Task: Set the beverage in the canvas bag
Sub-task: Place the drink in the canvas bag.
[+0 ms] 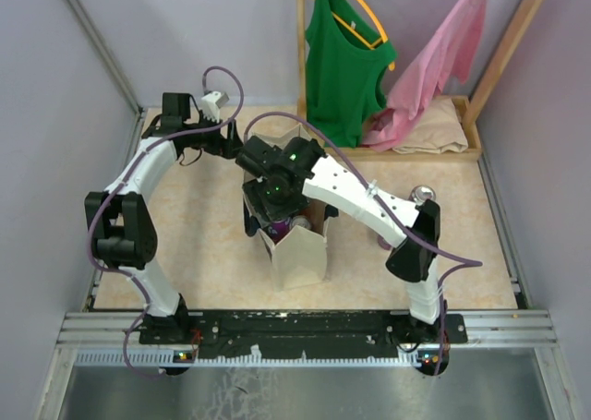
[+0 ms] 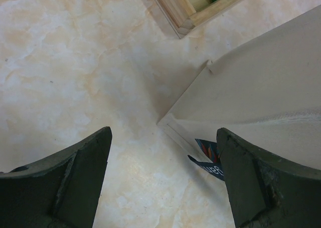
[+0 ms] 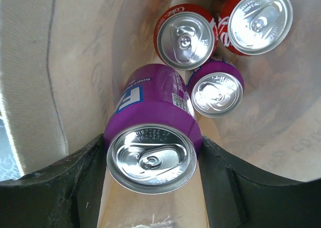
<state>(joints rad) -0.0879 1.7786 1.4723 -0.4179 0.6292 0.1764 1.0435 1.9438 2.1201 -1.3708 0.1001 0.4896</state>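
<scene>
Right wrist view: the right tool is clamped on the sides of a purple grape soda can, held upright inside the canvas bag above a second purple can and red Coca-Cola cans on its floor, while the left tool hangs with fingers apart over the bench, just beside the bag's outer wall.

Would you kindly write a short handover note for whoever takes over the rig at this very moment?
Left gripper: open, empty, over the table beside the canvas bag.
Right gripper: shut on the purple can, held inside the bag, not yet released.
Already in the bag: two red cola cans and a second purple can.
Left to do: lower, open, withdraw. A silver-topped can on the table probably goes next.
</scene>
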